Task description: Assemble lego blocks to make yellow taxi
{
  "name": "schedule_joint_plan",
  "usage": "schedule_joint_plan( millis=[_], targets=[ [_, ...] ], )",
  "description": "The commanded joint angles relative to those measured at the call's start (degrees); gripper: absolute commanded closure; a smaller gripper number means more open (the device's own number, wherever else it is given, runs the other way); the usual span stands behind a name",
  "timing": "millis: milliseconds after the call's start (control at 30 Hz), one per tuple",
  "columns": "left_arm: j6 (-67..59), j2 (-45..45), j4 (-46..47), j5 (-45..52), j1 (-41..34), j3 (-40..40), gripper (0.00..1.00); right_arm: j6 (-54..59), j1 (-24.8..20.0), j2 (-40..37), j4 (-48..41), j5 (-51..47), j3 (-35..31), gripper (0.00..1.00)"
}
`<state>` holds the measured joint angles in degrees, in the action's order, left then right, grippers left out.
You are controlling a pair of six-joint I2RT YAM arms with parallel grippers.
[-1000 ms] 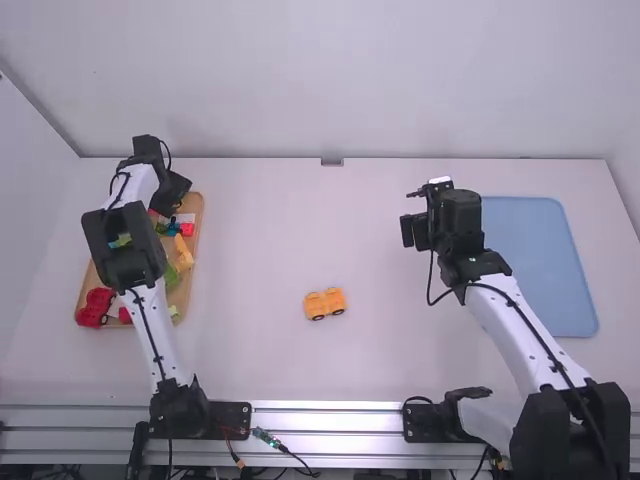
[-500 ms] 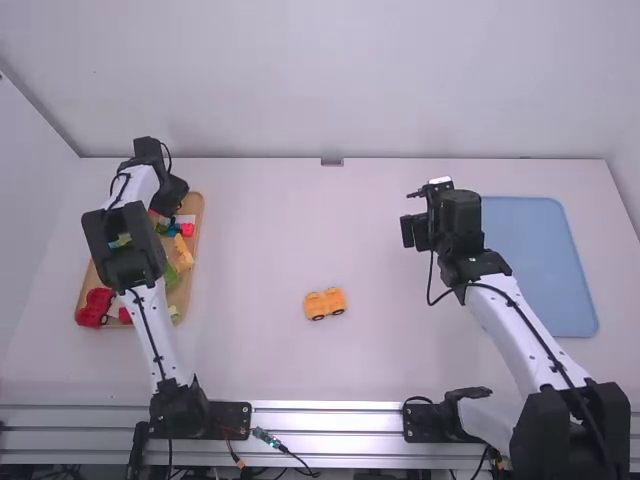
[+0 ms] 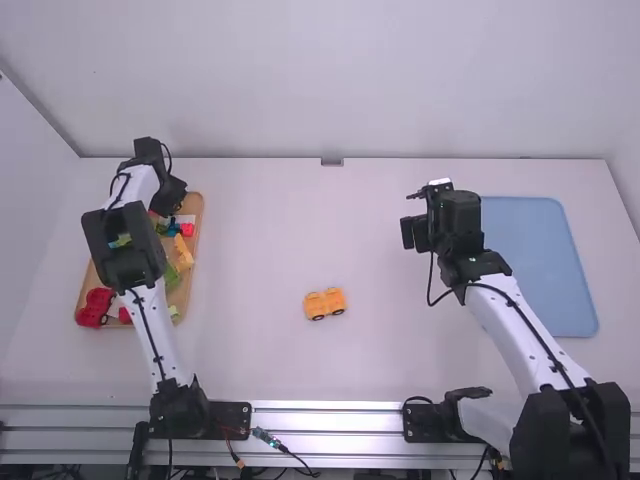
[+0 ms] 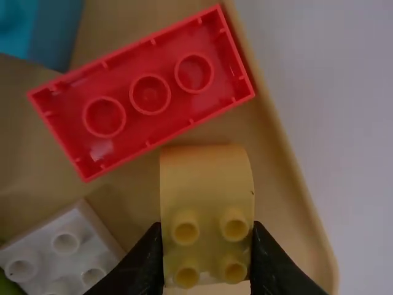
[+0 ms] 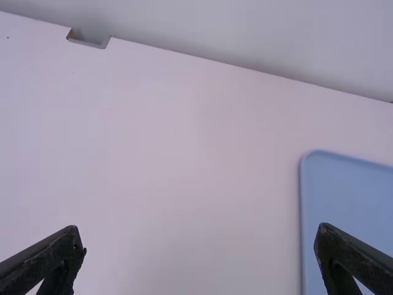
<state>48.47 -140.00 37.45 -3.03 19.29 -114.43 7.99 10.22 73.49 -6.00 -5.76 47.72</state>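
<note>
Over the far end of the wooden tray (image 3: 199,222), my left gripper (image 3: 176,204) points down. In the left wrist view my left gripper (image 4: 207,236) is shut on a curved yellow block (image 4: 206,190) with studs, a finger against each side. The orange-yellow car base (image 3: 325,303) with dark wheels stands on the table's middle, nearer the front. My right gripper (image 3: 410,213) hangs left of the blue tray; in the right wrist view the right gripper (image 5: 199,238) is open with nothing between its fingers.
In the left wrist view a red block (image 4: 148,95), a white block (image 4: 66,243) and a blue block (image 4: 54,31) lie around the yellow one. A red vehicle (image 3: 94,307) sits at the wooden tray's near end. The blue tray (image 3: 540,265) lies at the right.
The left gripper's outline has narrowed and shifted slightly since a second ago, and a bit of yellow now shows beside it. The right arm and the car base have stayed still.
</note>
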Motion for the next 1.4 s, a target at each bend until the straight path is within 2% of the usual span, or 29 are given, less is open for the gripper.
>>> schedule_joint_plan(
  millis=[0,67,133,233,333,633,933,1367],
  targets=[
    [0.1,0.1,0.9,-1.1,0.2,1.2,0.78,0.0,0.0,0.1,0.0,-0.3,1.2,0.01],
    [0.1,0.4,1.2,-1.2,0.2,1.0,0.81,0.0,0.0,0.1,0.0,-0.3,1.2,0.01],
    [-0.5,0.5,1.8,-1.0,0.2,0.1,0.88,0.0,0.0,0.1,-0.1,-0.4,1.2,0.01],
    [-1.4,0.5,3.0,-1.0,0.2,-1.2,0.91,0.0,0.0,0.1,-0.2,-0.3,1.2,0.01],
    [-1.9,0.5,4.4,-0.8,0.2,-2.6,0.98,0.0,0.0,0.1,-0.2,-0.3,1.2,0.01],
    [-2.2,0.6,11.7,-0.9,0.5,-10.4,0.98,0.0,0.0,0.1,-0.2,-0.3,1.2,0.01],
    [-10.0,1.1,23.3,-1.2,-1.8,-17.7,0.99,0.0,0.0,0.1,0.9,-0.3,1.2,0.01],
    [-7.9,4.7,27.3,-12.4,-10.2,-17.1,0.98,-0.7,0.0,0.1,0.6,-0.2,1.2,0.01]
  ],
)
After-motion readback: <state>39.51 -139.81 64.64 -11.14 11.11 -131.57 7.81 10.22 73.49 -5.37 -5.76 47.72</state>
